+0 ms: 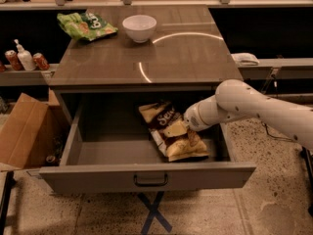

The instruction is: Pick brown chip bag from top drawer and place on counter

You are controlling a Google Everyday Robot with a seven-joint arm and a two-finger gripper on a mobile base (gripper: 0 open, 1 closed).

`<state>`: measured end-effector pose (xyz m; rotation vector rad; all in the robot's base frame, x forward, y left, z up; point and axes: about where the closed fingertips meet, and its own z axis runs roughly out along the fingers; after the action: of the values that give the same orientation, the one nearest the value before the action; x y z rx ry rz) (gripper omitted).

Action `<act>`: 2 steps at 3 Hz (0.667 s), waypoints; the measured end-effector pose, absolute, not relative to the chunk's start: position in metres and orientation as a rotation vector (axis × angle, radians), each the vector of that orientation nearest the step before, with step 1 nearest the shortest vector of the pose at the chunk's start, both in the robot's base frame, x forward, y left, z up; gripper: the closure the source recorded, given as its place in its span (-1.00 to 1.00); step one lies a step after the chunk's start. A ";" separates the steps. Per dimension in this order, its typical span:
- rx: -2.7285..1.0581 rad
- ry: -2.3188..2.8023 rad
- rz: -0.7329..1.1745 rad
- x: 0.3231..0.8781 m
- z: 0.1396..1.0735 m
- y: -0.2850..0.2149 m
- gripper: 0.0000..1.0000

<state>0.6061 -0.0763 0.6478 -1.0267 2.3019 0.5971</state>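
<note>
**A:** Where is the brown chip bag (161, 121)?

**B:** It lies flat on the floor of the top drawer (146, 173), right of the middle. One pale end points to the back, the other to the front wall. It has not left the drawer.

**A:** And the drawer itself?

**B:** Pulled well out, so that step needs nothing more.

**A:** The claw (185, 126)?

**B:** Down inside the drawer, over the bag's middle, touching the crinkled foil or just above it. The white arm (254, 106) reaches in from the right. Whether it has closed on the bag I cannot tell — the wrist hides that.

**A:** So how far along is the task?

**B:** Early, I judge. The reach is made; the grasp, the lift and the carry are all left.

**A:** Is there room up top?

**B:** The desk (186, 58) shows a bare stretch toward the front and right, where the ring of light reflects. A white bowl (139, 27) and a green chip bag (85, 24) sit at the back left — well apart from that stretch.

**A:** Anything else?

**B:** A cardboard box (24, 133) on the floor, left of the drawer.
</note>
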 end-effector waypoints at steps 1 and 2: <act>-1.024 2.262 0.640 0.600 0.633 -0.089 0.28; -1.052 2.147 0.686 0.584 0.650 -0.109 0.78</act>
<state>0.5841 -0.1094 0.6498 -1.0520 2.1474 0.6857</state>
